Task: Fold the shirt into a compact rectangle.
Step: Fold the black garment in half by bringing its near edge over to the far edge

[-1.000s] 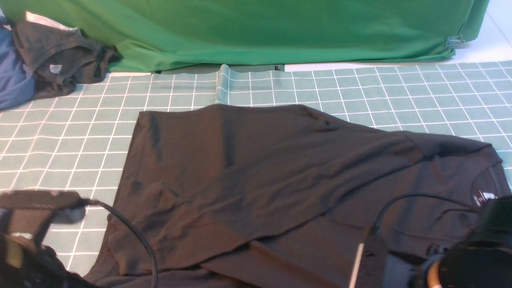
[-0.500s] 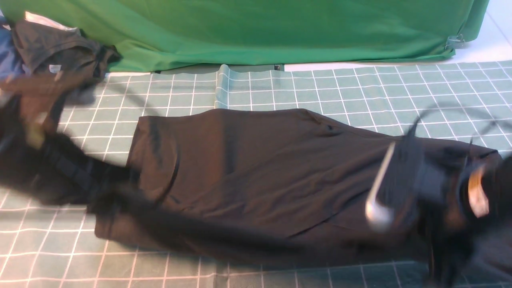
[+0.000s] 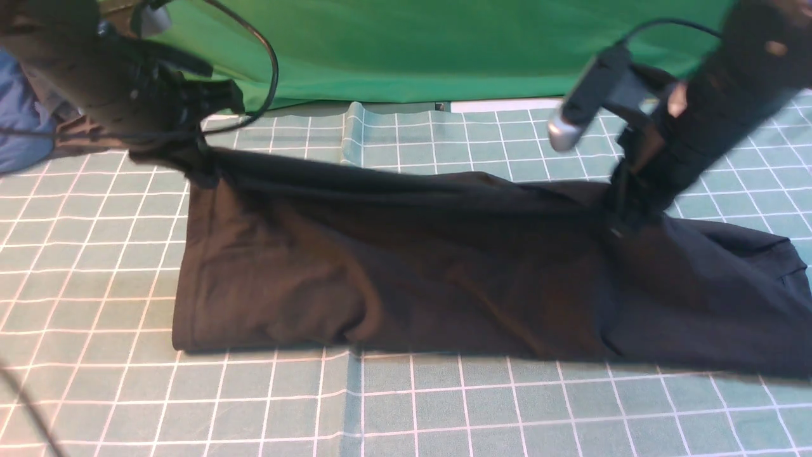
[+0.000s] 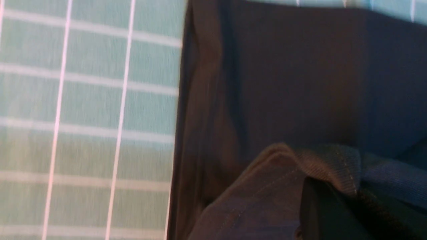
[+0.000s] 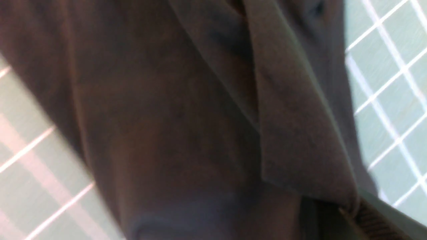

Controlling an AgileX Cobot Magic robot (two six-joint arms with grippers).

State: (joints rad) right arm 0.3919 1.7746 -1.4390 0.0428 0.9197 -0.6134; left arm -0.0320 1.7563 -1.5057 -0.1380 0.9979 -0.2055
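The black shirt (image 3: 393, 273) is spread lengthwise across the middle of the green grid mat (image 3: 444, 406), folded into a long band. Its near folded edge is laid flat on the mat, roughly parallel to the mat's near edge. Its former near edge is raised off the mat and pulled taut between the two grippers. No print or neck label is seen on the exposed side.

The left gripper (image 3: 196, 166) is closed on the shirt's former near left corner, over the mat's far left part. In the left wrist view a bunched, stitched hem is seen pinched at a dark finger, with the rest of the cloth hanging down to the mat.

The right gripper (image 3: 625, 212) is closed on the shirt's former near edge, over the mat's far right part. The jaws themselves are hidden by fabric and blur. In the right wrist view only draped folds are shown, with a ribbed edge close to the camera and mat squares on both sides. The shirt's right end is left slack on the mat, past this gripper and close to the mat's right side.

A green cloth (image 3: 412, 51) is hung beyond the mat's far edge. A blue garment (image 3: 22, 127) is seen at the mat's far left corner, partly hidden by the left arm.
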